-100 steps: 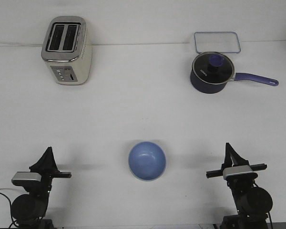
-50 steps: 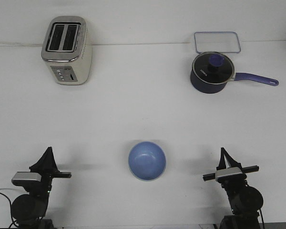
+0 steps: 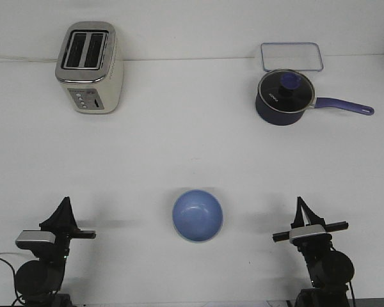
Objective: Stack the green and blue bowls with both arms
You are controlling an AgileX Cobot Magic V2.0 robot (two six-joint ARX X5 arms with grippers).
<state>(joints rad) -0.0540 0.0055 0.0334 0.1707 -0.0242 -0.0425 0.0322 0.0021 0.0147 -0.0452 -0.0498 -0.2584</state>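
Observation:
The light blue bowl [image 3: 198,215] stands upright on the white table near the front middle, empty as far as I can see. No pale green bowl shows on its own in this view. My left gripper [image 3: 65,203] is at the front left, well to the left of the bowl, with its fingers together in a point. My right gripper [image 3: 300,203] is at the front right, well to the right of the bowl, its fingers also together. Neither gripper touches or holds anything.
A cream and silver toaster [image 3: 89,68] stands at the back left. A dark navy pot [image 3: 283,97] with a lid and long handle is at the back right, with a clear rectangular lid [image 3: 292,56] behind it.
My right arm drew slightly left and lower between the first two frames, then held still. The left arm and the blue bowl have not moved.

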